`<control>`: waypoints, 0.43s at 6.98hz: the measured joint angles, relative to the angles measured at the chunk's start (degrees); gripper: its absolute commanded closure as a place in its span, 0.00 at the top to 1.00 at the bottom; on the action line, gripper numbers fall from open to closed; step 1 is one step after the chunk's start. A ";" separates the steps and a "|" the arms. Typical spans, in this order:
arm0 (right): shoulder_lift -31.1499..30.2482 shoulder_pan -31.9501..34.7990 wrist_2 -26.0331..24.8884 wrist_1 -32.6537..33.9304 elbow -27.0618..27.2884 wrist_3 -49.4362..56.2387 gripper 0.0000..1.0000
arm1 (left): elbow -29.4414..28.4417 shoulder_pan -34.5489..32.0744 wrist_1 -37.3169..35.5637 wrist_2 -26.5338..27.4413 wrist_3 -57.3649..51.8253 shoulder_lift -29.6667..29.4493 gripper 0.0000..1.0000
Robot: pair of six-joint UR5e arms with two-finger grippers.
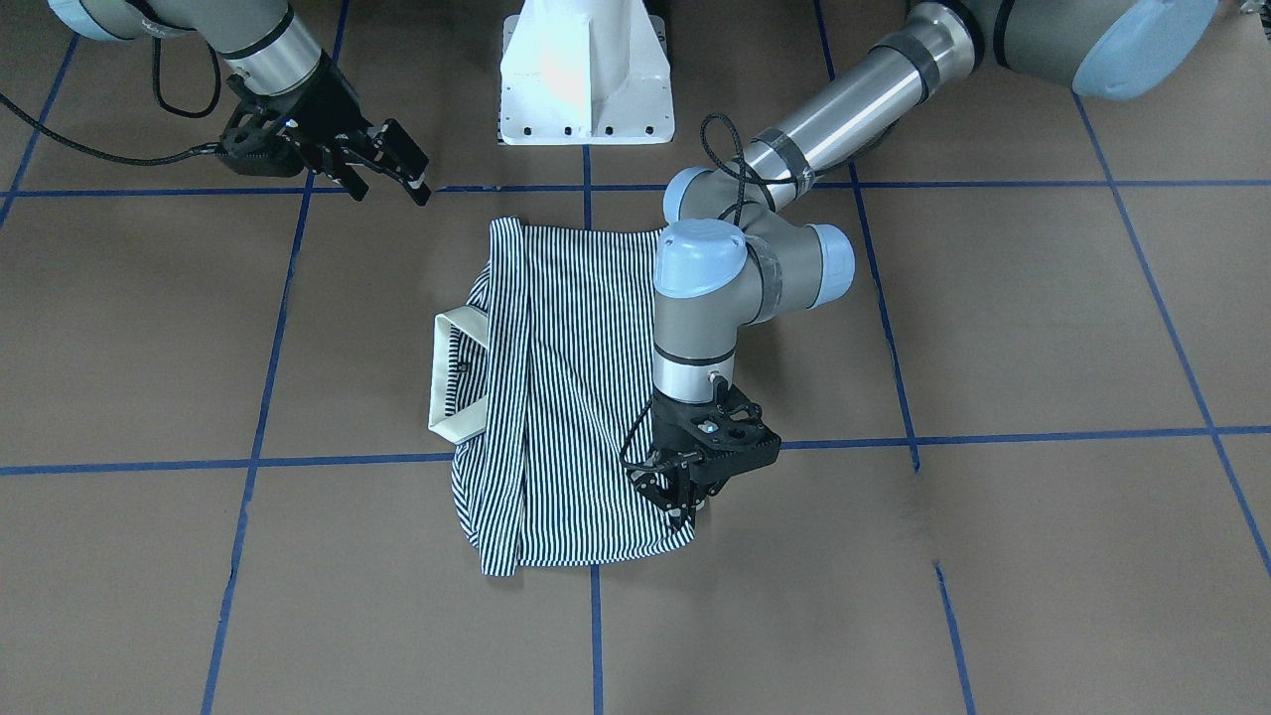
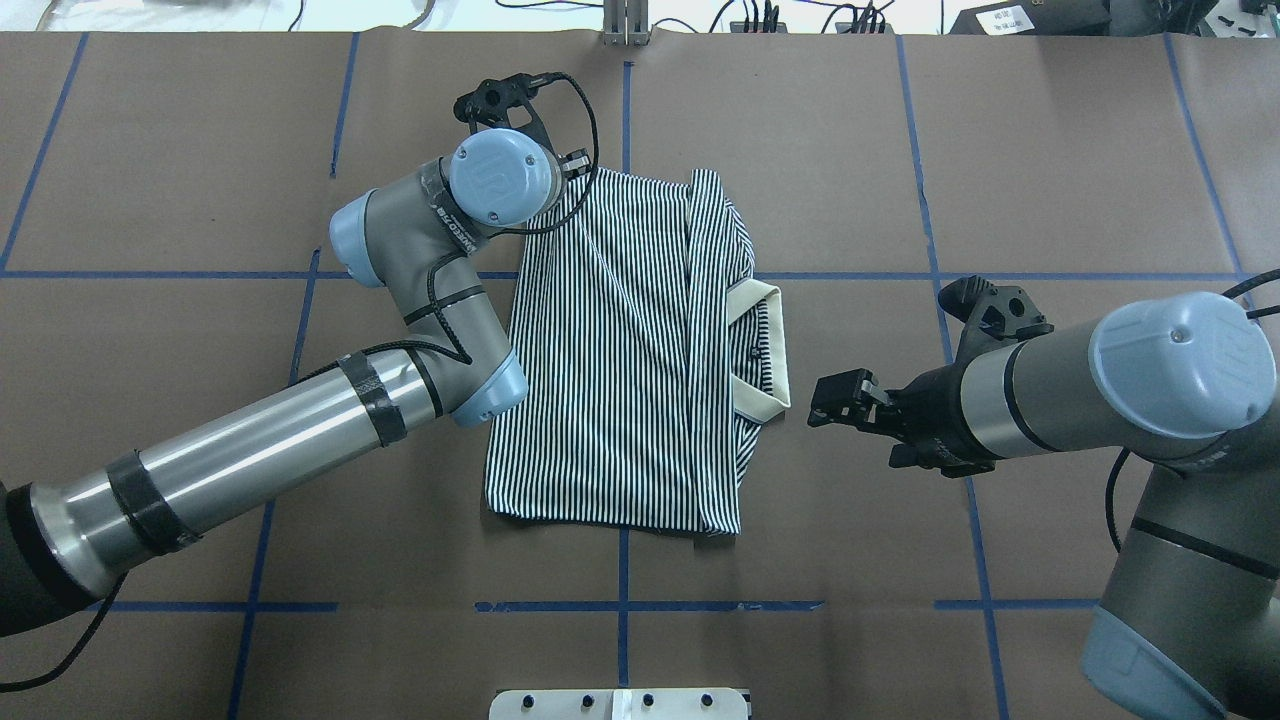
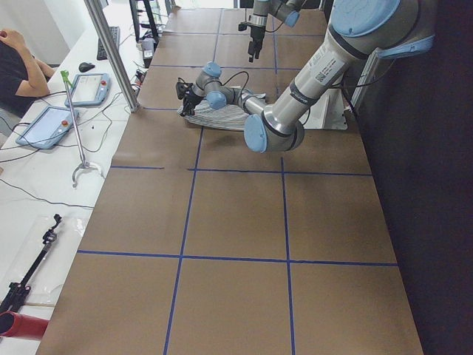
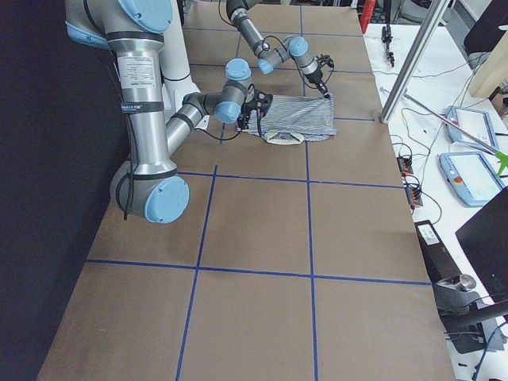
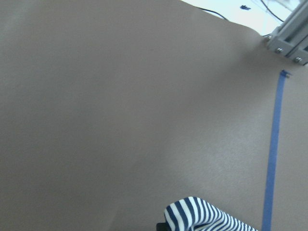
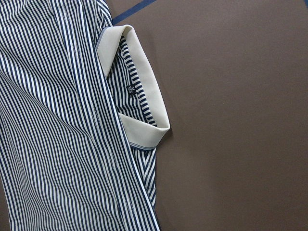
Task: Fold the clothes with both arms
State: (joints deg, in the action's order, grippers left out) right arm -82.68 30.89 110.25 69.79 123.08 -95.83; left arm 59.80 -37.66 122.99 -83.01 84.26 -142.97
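The striped polo shirt (image 1: pixel 566 397) (image 2: pixel 620 380) lies folded lengthwise on the brown table, its cream collar (image 1: pixel 452 377) (image 2: pixel 765 350) (image 6: pixel 144 91) sticking out toward my right arm. My left gripper (image 1: pixel 685 508) points down at the shirt's hem corner farthest from my base and is shut on the cloth. A bunched bit of that striped fabric (image 5: pixel 202 214) shows at the bottom of the left wrist view. My right gripper (image 1: pixel 390 191) (image 2: pixel 818 402) hovers open beside the collar, apart from it, with nothing between its fingers.
The white pedestal base (image 1: pixel 586 79) (image 2: pixel 620 703) stands at the table's near edge, behind the shirt. Blue tape lines grid the brown table. A side bench holds tablets (image 3: pixel 89 87), a person (image 3: pixel 18 66) sits by it, and a metal post (image 3: pixel 111 52) rises at the table's edge.
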 measured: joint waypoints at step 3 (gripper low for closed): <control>1.02 -0.16 -0.49 0.10 -0.68 0.02 1.00 | -2.47 -1.88 1.58 0.39 -3.06 -0.51 1.00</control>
State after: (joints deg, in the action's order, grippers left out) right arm -81.66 30.73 109.76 69.89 122.40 -95.80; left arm 57.33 -39.54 124.57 -82.61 81.20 -143.48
